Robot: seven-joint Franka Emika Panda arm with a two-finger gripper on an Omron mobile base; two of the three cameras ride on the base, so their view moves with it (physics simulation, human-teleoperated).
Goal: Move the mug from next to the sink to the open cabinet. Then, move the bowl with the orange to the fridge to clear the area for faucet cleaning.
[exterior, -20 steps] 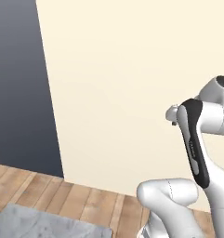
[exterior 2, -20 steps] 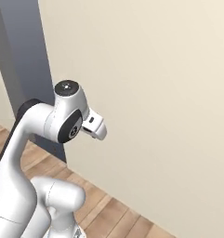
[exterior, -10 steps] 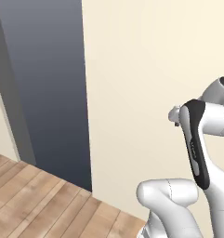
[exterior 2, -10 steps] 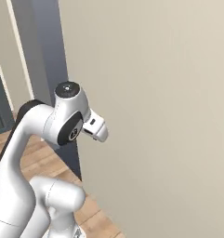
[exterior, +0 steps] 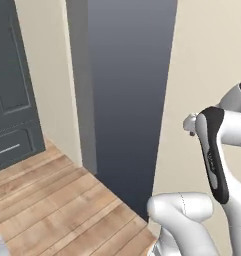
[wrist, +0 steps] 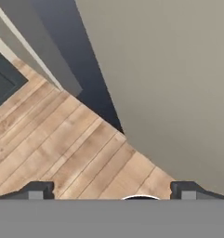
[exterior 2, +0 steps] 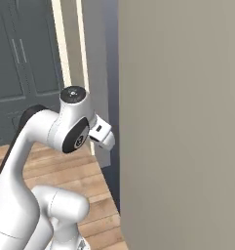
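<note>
Cabinets (exterior: 12, 100) in dark grey are standing at the left, past a wood floor (exterior: 57, 200). Right of them a dark panel (exterior: 127, 100) is rising beside a cream wall (exterior: 212, 60). Pincer (wrist: 112, 190) is hanging released over the floor, holding nothing. Where the mug is, I cannot tell.

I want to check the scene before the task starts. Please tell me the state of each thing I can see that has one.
hand: open, holding nothing, pointing down at the wooden floor.
dark cabinet door: closed.
dark cabinet drawer: closed.
</note>
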